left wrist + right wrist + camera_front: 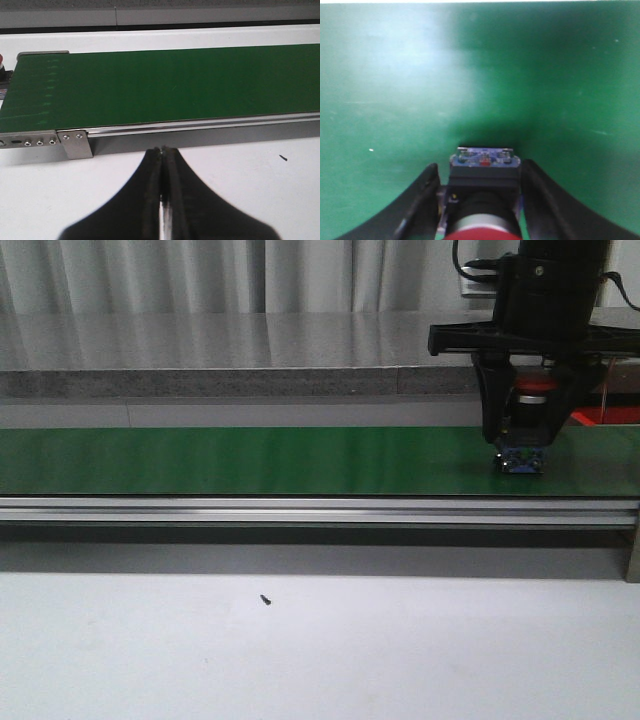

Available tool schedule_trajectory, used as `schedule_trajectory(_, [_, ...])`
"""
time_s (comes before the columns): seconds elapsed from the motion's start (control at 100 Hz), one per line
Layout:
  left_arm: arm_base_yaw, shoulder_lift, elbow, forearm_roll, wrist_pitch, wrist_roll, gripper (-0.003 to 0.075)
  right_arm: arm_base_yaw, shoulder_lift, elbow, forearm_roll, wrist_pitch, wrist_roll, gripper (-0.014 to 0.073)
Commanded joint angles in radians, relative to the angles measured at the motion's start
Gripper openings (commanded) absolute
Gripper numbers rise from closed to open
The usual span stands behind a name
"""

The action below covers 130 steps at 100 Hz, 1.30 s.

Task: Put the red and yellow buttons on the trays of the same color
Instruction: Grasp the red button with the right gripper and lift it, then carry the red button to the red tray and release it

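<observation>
A red button (535, 395) with a red cap, black body and blue base stands on the dark green belt (250, 460) at the far right. My right gripper (524, 442) reaches down over it. The right wrist view shows the button (482, 200) between both black fingers (422, 200), which press its body, so the right gripper (481, 167) is shut on it. A strip of the red tray (618, 416) shows behind the belt at the right edge. No yellow button or yellow tray is in view. My left gripper (163, 150) is shut and empty over the white table, just short of the belt's rail.
An aluminium rail (300, 508) runs along the belt's near side, with a metal bracket (76, 144) at its end. A small black speck (265, 599) lies on the white table (300, 650). A grey counter and curtain are behind the belt.
</observation>
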Motion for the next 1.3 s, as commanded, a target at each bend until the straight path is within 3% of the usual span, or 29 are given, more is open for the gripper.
schedule_trajectory(0.0, [-0.010, 0.001, -0.029, -0.022, -0.066, -0.002, -0.0020, -0.014, -0.076, -0.031, 0.000, -0.020, 0.001, 0.0219])
schedule_trajectory(0.38, [-0.010, 0.001, -0.029, -0.022, -0.066, -0.002, -0.0020, -0.229, -0.211, -0.039, -0.007, 0.010, -0.128, 0.0219])
schedule_trajectory(0.61, [-0.010, 0.001, -0.029, -0.022, -0.066, -0.002, -0.0020, -0.374, -0.214, -0.145, -0.008, 0.044, -0.225, 0.0219])
schedule_trajectory(1.01, [-0.010, 0.001, -0.029, -0.022, -0.066, -0.002, -0.0020, -0.545, -0.104, -0.337, -0.008, 0.118, -0.294, 0.0219])
schedule_trajectory(1.29, [-0.010, 0.001, -0.029, -0.022, -0.066, -0.002, -0.0020, -0.622, 0.020, -0.357, -0.007, 0.041, -0.294, 0.0219])
